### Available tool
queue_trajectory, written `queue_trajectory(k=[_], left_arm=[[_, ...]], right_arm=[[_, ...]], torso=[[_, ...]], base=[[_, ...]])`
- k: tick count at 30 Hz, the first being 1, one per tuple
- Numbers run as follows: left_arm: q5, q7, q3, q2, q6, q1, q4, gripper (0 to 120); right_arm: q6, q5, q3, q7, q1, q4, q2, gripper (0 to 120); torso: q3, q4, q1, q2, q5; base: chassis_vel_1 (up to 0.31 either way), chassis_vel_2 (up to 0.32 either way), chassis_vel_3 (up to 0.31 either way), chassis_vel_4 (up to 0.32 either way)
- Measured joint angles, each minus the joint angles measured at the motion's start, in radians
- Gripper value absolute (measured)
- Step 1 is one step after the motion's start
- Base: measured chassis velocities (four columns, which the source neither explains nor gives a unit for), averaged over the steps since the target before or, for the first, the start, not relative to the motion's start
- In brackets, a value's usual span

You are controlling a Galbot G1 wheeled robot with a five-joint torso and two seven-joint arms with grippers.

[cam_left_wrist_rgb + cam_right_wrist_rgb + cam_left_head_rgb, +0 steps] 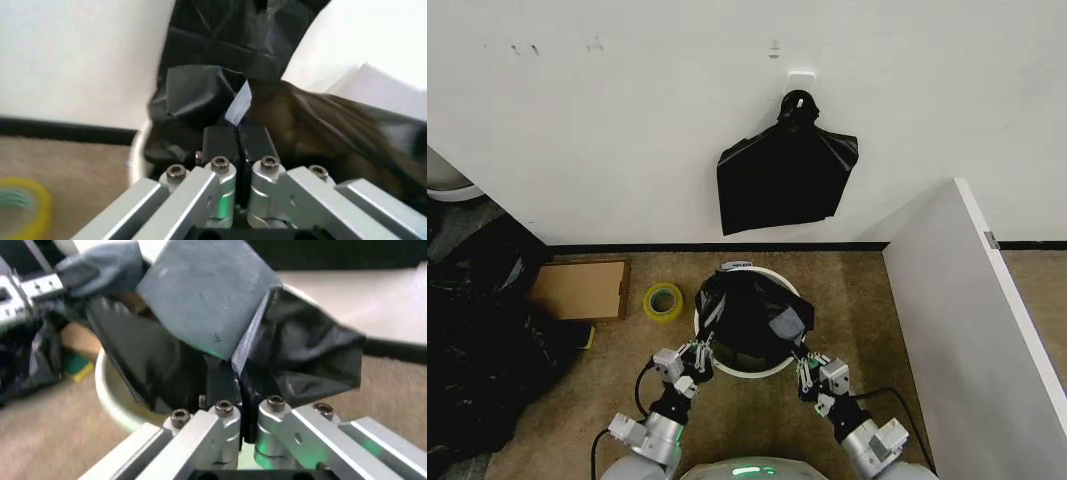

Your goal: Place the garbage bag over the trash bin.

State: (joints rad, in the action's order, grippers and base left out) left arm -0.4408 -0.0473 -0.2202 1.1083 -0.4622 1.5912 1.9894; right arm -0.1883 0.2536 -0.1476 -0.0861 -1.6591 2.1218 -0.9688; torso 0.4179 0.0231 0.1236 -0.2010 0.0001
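Note:
The garbage bag (749,315), thin glossy black plastic, is spread over the mouth of the trash bin (757,371), a round white bucket on the carpet. My left gripper (703,352) is shut on the bag's edge at the bin's near left rim; the left wrist view shows its fingers (220,142) pinching the black film (200,95). My right gripper (803,365) is shut on the bag's edge at the near right rim, and the right wrist view shows a grey-looking fold of the bag (200,300) rising above the white rim (113,400).
A squarish black bag (785,175) hangs from a wall hook behind the bin. A yellow tape roll (663,301) and a cardboard box (579,289) lie to the left, beside a dark heap (477,340). A white panel (972,330) stands on the right.

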Motion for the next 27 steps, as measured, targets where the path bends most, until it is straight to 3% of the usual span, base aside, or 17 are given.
queue_trajectory(k=[6,11,13,18,27], left_arm=[[0.193,0.062,-0.016,-0.008,-0.055,0.061,0.010,0],[0.314,0.158,-0.019,-0.006,-0.081,0.094,0.006,0],[0.324,0.174,-0.019,-0.005,-0.083,0.100,0.005,0],[0.398,0.327,-0.021,0.011,-0.115,0.160,-0.013,0],[0.373,0.381,-0.021,0.052,-0.121,0.140,-0.086,0]], right_arm=[[-0.002,-0.028,-0.001,-0.058,-0.052,-0.012,0.020,0],[-0.008,-0.036,-0.001,-0.076,-0.055,-0.035,-0.008,0],[-0.009,-0.038,0.000,-0.076,-0.053,-0.039,-0.011,0],[-0.034,-0.072,0.010,-0.071,-0.039,-0.081,-0.036,0],[-0.063,-0.094,0.017,-0.059,0.019,-0.148,-0.071,0]], torso=[[0.000,-0.0001,0.000,0.000,0.0000],[0.000,0.0002,0.000,0.000,-0.0001],[0.000,0.0000,0.000,0.000,-0.0001],[0.000,-0.0002,0.000,0.000,0.0000],[0.000,-0.0002,0.000,0.000,-0.0002]], base=[[0.000,0.000,0.000,0.000],[0.000,0.000,0.000,0.000],[0.000,0.000,0.000,0.000],[0.000,0.000,0.000,0.000],[0.000,0.000,0.000,0.000]])
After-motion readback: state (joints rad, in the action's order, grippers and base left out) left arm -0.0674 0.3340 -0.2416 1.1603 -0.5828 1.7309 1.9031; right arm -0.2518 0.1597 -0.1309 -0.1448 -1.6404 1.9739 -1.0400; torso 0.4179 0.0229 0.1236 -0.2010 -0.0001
